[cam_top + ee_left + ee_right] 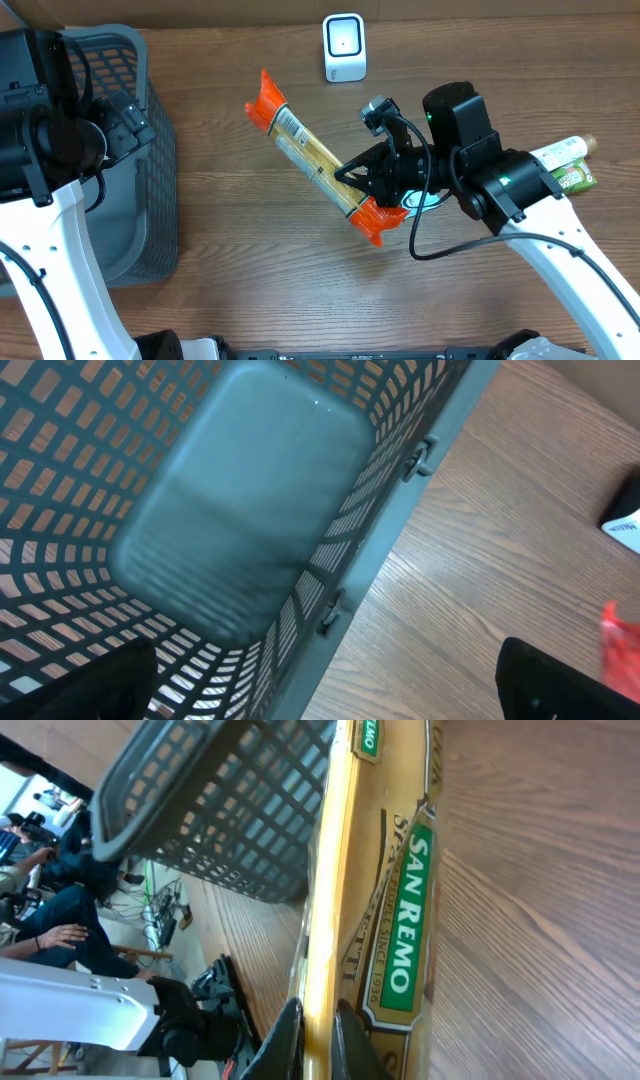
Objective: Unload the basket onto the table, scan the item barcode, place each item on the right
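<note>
Fingers (pixel 285 1042) of right gripper (pixel 352 178) pinched on pasta pack (pixel 305 152), slanting over table (pixel 250 260), upper orange end toward scanner (pixel 344 47). Left gripper (pixel 330 682) spread wide above basket (pixel 60 510).

We see white curved arm links (pixel 580 275) at lower right and lower left, black boxy joint housings (pixel 460 115), a looping black cable (pixel 450 254), and a black right gripper (pixel 355 178).
</note>
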You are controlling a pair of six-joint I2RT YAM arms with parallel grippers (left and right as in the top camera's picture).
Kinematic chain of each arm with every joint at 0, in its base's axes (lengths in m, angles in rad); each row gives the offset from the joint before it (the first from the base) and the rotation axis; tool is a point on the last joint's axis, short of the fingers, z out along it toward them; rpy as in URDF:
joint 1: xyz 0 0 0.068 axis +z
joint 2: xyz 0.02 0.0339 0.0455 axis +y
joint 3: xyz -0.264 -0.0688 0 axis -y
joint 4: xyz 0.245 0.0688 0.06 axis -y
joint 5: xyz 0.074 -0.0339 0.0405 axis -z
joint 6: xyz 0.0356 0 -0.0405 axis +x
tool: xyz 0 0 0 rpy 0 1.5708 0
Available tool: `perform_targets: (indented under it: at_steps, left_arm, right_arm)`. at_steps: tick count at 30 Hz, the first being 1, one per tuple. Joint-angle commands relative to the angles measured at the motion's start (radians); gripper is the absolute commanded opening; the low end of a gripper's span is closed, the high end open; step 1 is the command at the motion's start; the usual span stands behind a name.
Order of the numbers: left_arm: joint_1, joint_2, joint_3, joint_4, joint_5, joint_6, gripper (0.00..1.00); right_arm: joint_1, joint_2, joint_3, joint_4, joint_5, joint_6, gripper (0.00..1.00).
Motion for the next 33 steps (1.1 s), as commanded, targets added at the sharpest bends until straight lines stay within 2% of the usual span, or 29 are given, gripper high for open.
perform_targets:
  at_steps: [1, 5, 7, 13, 16, 19, 20, 23, 28, 33]
  left_arm:
    - [0.005, 0.003, 0.0, 0.001, -0.014, 0.011, 1.0]
    - [0.005, 0.003, 0.0, 0.001, -0.014, 0.011, 1.0]
    - [0.005, 0.003, 0.0, 0.001, -0.014, 0.011, 1.0]
    - [0.005, 0.003, 0.0, 0.001, -0.014, 0.011, 1.0]
    - [0.005, 0.003, 0.0, 0.001, -0.014, 0.011, 1.0]
    - [0.005, 0.003, 0.0, 0.001, -0.014, 0.011, 0.99]
    - [0.005, 0.003, 0.0, 0.001, -0.014, 0.011, 0.99]
    - [0.005, 0.003, 0.0, 0.001, -0.014, 0.011, 1.0]
    - [0.005, 0.003, 0.0, 0.001, -0.014, 0.011, 1.0]
    - [0.005, 0.003, 0.0, 0.001, -0.014, 0.011, 1.0]
  right_arm:
    - [0.0, 0.106, 0.05, 0.024, -0.017, 0.007, 0.04]
    - [0.01, 0.258, 0.05, 0.031, -0.023, 0.008, 0.04]
    - [0.02, 0.367, 0.05, 0.051, -0.089, 0.007, 0.04]
    - [0.035, 0.505, 0.05, 0.074, -0.129, 0.007, 0.04]
    - [0.032, 0.533, 0.05, 0.073, -0.058, 0.007, 0.04]
    - [0.019, 0.534, 0.051, 0.069, 0.115, 0.008, 0.04]
    - [0.011, 0.534, 0.055, 0.069, 0.172, 0.011, 0.07]
    - [-0.019, 0.534, 0.076, 0.053, 0.282, 0.006, 0.26]
    - [-0.041, 0.532, 0.197, -0.09, 0.386, -0.087, 0.34]
    - [0.072, 0.53, 0.312, -0.245, 0.623, -0.133, 0.46]
